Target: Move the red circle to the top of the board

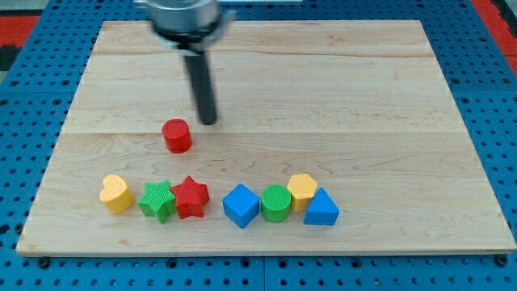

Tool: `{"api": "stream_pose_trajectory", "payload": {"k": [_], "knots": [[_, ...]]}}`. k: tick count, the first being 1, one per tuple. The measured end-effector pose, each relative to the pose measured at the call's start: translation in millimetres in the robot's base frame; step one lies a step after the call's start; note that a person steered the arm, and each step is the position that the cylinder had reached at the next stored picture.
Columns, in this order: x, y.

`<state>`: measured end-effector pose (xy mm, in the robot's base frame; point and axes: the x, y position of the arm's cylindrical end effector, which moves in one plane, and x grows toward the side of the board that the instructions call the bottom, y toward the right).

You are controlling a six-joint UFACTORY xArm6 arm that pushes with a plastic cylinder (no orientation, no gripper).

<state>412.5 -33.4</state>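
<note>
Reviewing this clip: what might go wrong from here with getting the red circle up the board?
My tip sits up and to the view's right of the red circle, on the wrong side for an upward push. Pushing now would likely send it down-left toward the yellow heart, green star and red star. Circling below risks brushing that row.

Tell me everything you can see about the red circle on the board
The red circle is a short, upright cylinder with a flat round top and finely ribbed sides, looking like printed plastic. It stands alone on the wooden board, left of centre, above the row of blocks along the view's bottom; the green star and red star lie below it, well apart. My tip sits just to its upper right with a small gap, touching nothing.
</note>
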Motion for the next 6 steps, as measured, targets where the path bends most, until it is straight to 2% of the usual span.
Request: {"api": "stream_pose_trajectory", "payload": {"k": [1, 2, 3, 4, 5, 6], "knots": [[53.5, -5.4], [22.0, -106.7], [13.5, -155.5], [52.1, -103.9], [85.5, -161.7], [25.1, -215.9]]}}
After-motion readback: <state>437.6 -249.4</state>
